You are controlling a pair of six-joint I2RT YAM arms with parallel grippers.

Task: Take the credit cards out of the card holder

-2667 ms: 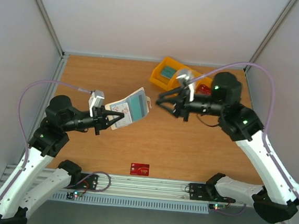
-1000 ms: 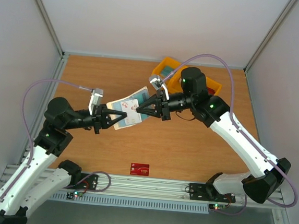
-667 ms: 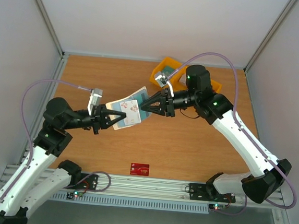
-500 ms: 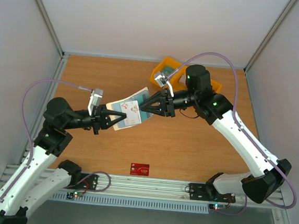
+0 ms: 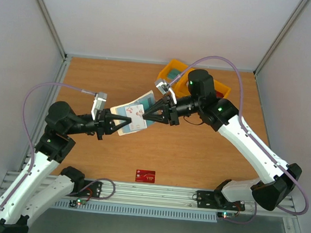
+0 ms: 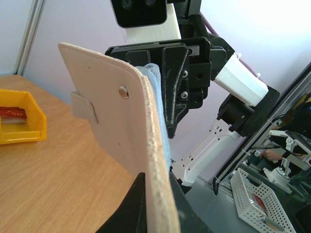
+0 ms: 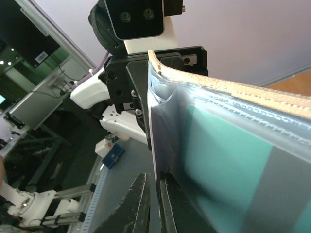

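Observation:
The card holder (image 5: 144, 105) is held up in the air over the table, cream outside (image 6: 112, 126) and with clear pockets inside (image 7: 233, 145). My left gripper (image 5: 123, 122) is shut on its lower edge, as the left wrist view (image 6: 155, 191) shows. A pale credit card with red print (image 5: 133, 114) sticks out of it. My right gripper (image 5: 146, 117) is at the holder from the right. Its jaws (image 7: 154, 199) stand nearly together on that card's thin edge (image 7: 154, 141). A teal card (image 7: 228, 160) sits in a pocket. A red credit card (image 5: 145, 176) lies near the table's front edge.
A yellow bin tray (image 5: 169, 77) stands at the back behind the right arm, with a red card in it (image 6: 10, 112). Grey walls enclose the table on three sides. The metal rail (image 5: 154, 193) with the arm bases runs along the front.
My right gripper came from the bin to the holder, backed off slightly to the right, then moved back in onto the pale card. The left gripper and holder stayed put.

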